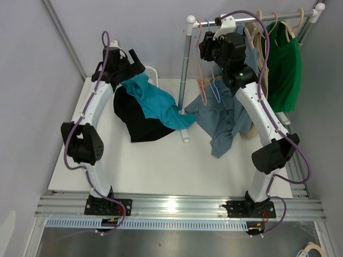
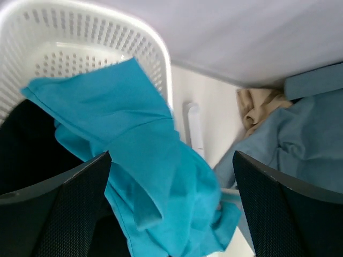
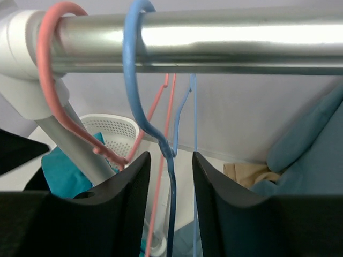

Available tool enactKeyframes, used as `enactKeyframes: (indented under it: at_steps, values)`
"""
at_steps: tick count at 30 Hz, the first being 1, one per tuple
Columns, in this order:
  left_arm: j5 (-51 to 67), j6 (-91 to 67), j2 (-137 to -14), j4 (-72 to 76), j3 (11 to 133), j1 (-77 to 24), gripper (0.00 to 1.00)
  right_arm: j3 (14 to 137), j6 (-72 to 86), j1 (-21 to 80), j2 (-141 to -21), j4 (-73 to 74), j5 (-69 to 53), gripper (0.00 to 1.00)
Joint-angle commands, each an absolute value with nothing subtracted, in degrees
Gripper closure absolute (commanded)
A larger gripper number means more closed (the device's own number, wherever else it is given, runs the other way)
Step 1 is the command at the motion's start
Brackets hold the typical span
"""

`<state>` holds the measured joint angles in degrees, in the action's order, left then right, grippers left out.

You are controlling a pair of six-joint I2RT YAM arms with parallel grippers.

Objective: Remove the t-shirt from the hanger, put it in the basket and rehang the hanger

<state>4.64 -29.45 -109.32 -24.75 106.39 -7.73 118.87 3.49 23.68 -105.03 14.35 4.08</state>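
Jaws flank blue hanger [image 3: 170,166], one pink hanger [image 3: 46,91]

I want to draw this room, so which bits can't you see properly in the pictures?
- Basket: top view, the left arm and teal shirt cover most of it.
- Beige cloth: left wrist view, the blue-grey shirt hides all but a corner, so I cannot tell what it is.
- Blue hanger: right wrist view, its lower part runs off the bottom edge between the right tool's fingers.
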Motion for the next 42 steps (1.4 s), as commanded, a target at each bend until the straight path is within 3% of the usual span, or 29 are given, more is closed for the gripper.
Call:
enactKeyframes:
  at_steps: [1, 6, 10, 17, 23, 31, 42]
  values:
    - [1.85, -25.67, -97.49, -25.13, 109.86, -9.22, 0.01, 119.35, 4.22, 22.51, -99.76, 17.12, 3.7, 0.58]
    - [0.53, -22.94, -90.45, -25.75, 109.25, -11.68, 0.01, 117.34, 5.1, 22.32, -91.79, 21.96, 4.56, 0.54]
    - [1.93, -23.73, -85.26, -22.68, 101.99, -13.53, 0.0, 112.94, 4.22, 22.24, -84.84, 23.11, 10.53, 0.53]
    - [-1.56, -24.96, -78.14, -16.61, 90.54, -18.36, 0.01, 117.24, 2.63, 18.64, -84.9, 32.86, 18.54, 0.52]
    - [-4.66, -21.71, -78.22, -17.58, 90.88, -22.85, 0.0, 117.6, 3.34, 12.05, -86.39, 33.66, 12.06, 0.42]
    - [-4.83, -20.83, -78.66, -16.96, 90.44, -23.55, 0.0, 124.71, 3.95, 4.93, -93.24, 34.28, -0.51, 0.44]
    - [-3.34, -20.04, -82.79, -15.38, 93.07, -23.82, 0.0, 128.85, 3.96, 2.46, -102.39, 29.19, -6.5, 0.47]
